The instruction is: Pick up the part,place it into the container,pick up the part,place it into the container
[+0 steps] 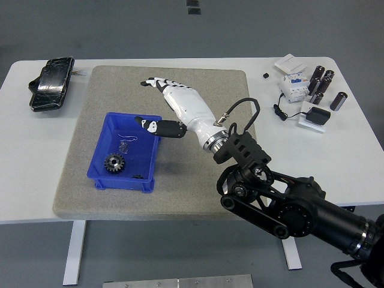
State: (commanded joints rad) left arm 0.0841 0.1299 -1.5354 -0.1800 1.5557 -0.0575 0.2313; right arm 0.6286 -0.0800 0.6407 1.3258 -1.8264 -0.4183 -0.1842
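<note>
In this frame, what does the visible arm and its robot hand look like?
The right robot hand has a glossy white shell with black-and-white segmented fingers. A silver wrist ring joins it to a bulky black jointed arm, and a thin black cable loops over the wrist.

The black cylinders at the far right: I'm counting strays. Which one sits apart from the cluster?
The black cylinder farthest right, lying alone on the white table; the others bunch together beside the white electrical module.

White right hand (180,108), black arm (288,201), cable (243,108).
</note>
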